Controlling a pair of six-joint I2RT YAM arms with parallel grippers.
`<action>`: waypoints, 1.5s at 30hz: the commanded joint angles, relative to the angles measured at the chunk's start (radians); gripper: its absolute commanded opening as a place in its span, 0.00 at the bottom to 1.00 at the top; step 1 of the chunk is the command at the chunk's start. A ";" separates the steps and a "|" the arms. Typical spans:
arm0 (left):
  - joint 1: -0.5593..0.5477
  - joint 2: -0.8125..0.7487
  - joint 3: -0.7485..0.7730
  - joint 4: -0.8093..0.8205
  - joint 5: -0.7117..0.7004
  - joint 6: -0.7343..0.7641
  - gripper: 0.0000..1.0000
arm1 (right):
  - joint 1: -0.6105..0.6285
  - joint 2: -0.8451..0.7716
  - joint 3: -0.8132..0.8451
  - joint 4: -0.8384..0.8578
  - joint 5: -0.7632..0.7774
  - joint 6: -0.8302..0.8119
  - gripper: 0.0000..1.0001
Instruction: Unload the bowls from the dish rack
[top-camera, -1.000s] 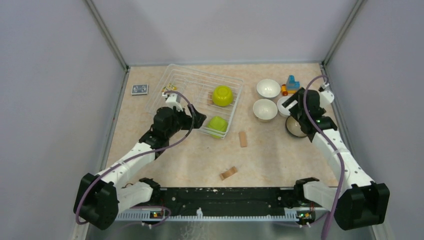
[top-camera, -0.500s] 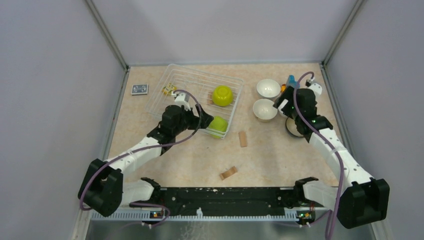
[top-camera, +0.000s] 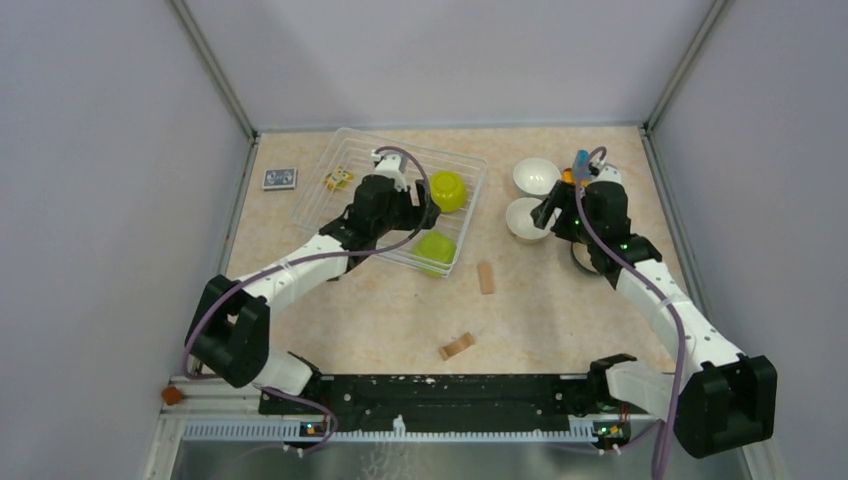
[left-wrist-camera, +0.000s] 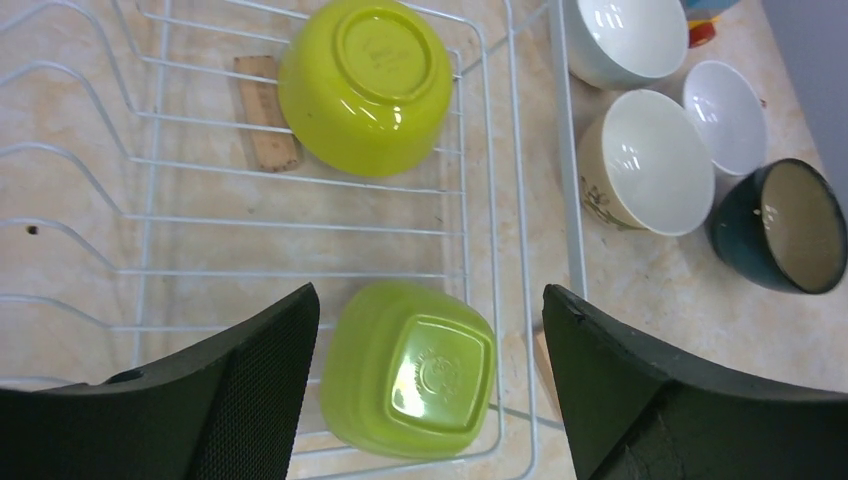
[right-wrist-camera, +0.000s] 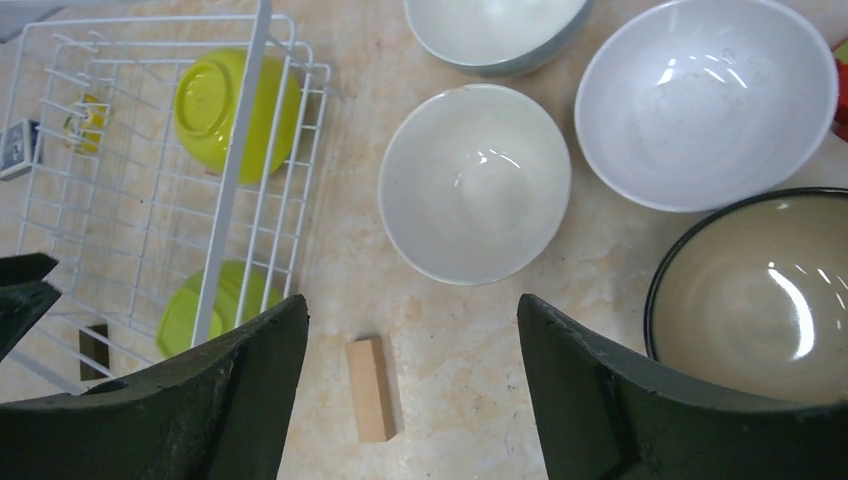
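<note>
The dish rack (top-camera: 340, 165) of pale wire holds two lime green bowls, both upside down: a round one (top-camera: 447, 190) (left-wrist-camera: 365, 85) and a squarish one (top-camera: 435, 248) (left-wrist-camera: 410, 370). My left gripper (top-camera: 424, 208) (left-wrist-camera: 430, 300) hangs open above the rack, its fingers either side of the squarish bowl without touching it. Right of the rack, upright on the table, stand two white bowls (right-wrist-camera: 495, 30) (right-wrist-camera: 705, 100), a beige one (right-wrist-camera: 475, 180) (top-camera: 527, 218) and a dark teal one (right-wrist-camera: 760, 290). My right gripper (top-camera: 548, 212) (right-wrist-camera: 412, 305) is open and empty above the table beside the beige bowl.
A wooden block (top-camera: 486, 277) (right-wrist-camera: 372, 388) lies between the rack and the bowls, another (top-camera: 456, 346) nearer the arms' bases. A third block (left-wrist-camera: 268, 125) sits under the rack. A card box (top-camera: 279, 178), a yellow toy (top-camera: 337, 180) and a blue-orange toy (top-camera: 582, 165) lie at the back.
My left arm has reached forward over the rack to the lime bowls. My right gripper has swung left from the dark teal bowl towards the beige one. Both jaws have narrowed slightly.
</note>
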 joint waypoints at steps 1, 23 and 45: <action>0.000 0.054 0.093 -0.063 -0.098 0.051 0.85 | 0.020 -0.046 -0.027 0.098 -0.090 -0.029 0.75; 0.109 0.369 0.367 -0.098 0.116 0.000 0.87 | 0.043 -0.037 0.040 0.102 -0.142 -0.100 0.76; 0.197 0.657 0.547 0.016 0.274 -0.132 0.95 | 0.043 -0.167 -0.029 0.090 -0.086 -0.088 0.75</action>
